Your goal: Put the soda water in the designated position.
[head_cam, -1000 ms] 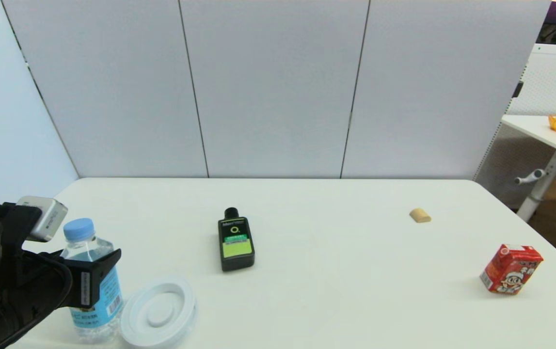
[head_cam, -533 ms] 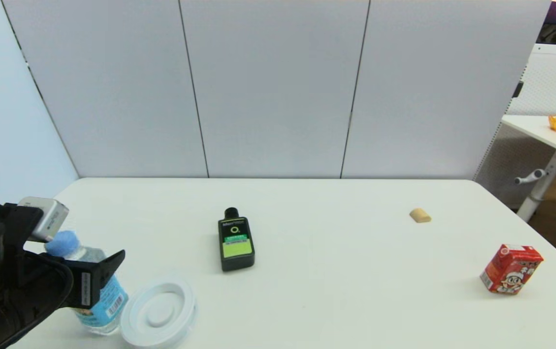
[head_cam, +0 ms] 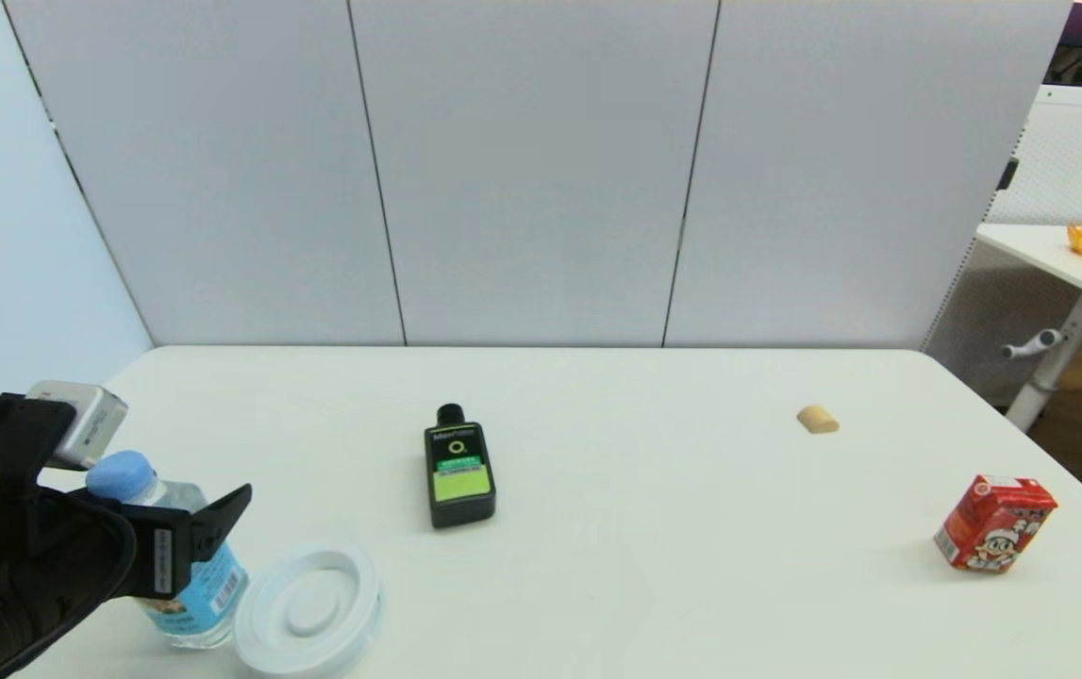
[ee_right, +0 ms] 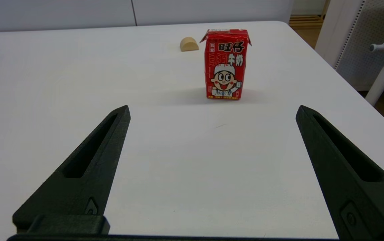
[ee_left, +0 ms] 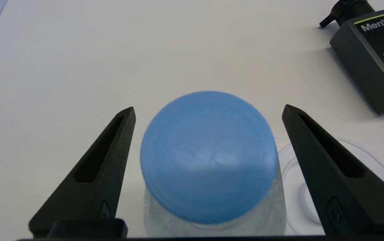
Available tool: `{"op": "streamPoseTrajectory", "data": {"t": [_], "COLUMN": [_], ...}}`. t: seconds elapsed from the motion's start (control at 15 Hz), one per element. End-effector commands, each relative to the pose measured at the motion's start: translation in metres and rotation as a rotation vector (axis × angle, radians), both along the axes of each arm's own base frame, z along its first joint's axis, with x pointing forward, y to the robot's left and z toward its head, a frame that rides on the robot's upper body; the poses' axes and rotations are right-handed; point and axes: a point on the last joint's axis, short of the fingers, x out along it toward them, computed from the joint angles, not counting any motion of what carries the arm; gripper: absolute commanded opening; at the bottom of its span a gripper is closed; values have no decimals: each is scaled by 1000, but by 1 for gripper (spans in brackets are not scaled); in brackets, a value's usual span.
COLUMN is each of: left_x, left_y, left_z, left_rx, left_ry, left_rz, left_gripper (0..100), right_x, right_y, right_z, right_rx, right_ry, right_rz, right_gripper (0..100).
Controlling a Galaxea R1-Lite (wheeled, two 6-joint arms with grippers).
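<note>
The soda water [head_cam: 210, 585], a clear bottle with a light blue cap and label, rests near the table's front left corner, leaning left with its cap [ee_left: 208, 157] toward the wrist camera. My left gripper [head_cam: 187, 505] is open around it, one black finger [ee_left: 104, 160] on each side of the cap with a gap to the bottle on both sides. Its base sits on the table just left of a white round disc [head_cam: 309, 608], beside it and not on it. My right gripper [ee_right: 212, 108] hovers open over the table's right side, holding nothing.
A flat black bottle with a green label [head_cam: 458, 471] lies mid-table, behind the disc. A red milk carton [head_cam: 993, 523] stands near the right edge, and a small tan block [head_cam: 818, 419] lies behind it.
The soda water went from upright to leaning left, its cap now lower. The left gripper's near finger moved outward to the right, opening. Nothing else has moved.
</note>
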Motion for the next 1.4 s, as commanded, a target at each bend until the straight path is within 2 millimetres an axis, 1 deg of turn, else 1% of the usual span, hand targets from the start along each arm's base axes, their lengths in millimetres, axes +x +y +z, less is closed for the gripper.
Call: {"op": "streamPoseTrajectory", "data": {"t": [0.07, 0.8, 1.0, 1.13, 1.27, 1.4], "left_x": [-4, 5, 12, 16, 20, 20], "left_y": [2, -2, 0, 3, 9, 15], "left_z": [4, 31, 42, 53, 64, 71], "left_rx": [-9, -75, -73, -66, -47, -38], "left_ry": [-28, -229, -268, -303, -338, -366], "left_rz": [3, -1, 18, 24, -4, -7], "left_gripper": [100, 100, 100, 100, 100, 100], "right_x": [0, 0, 0, 0, 0, 0], "right_y": [0, 0, 0, 0, 0, 0], "right_z": [0, 0, 0, 0, 0, 0], "right_rx": [0, 0, 0, 0, 0, 0], "right_ry": [3, -1, -1, 1, -1, 3], "right_rz": [0, 0, 0, 0, 0, 0], "right_gripper": [100, 100, 100, 100, 100, 100]}}
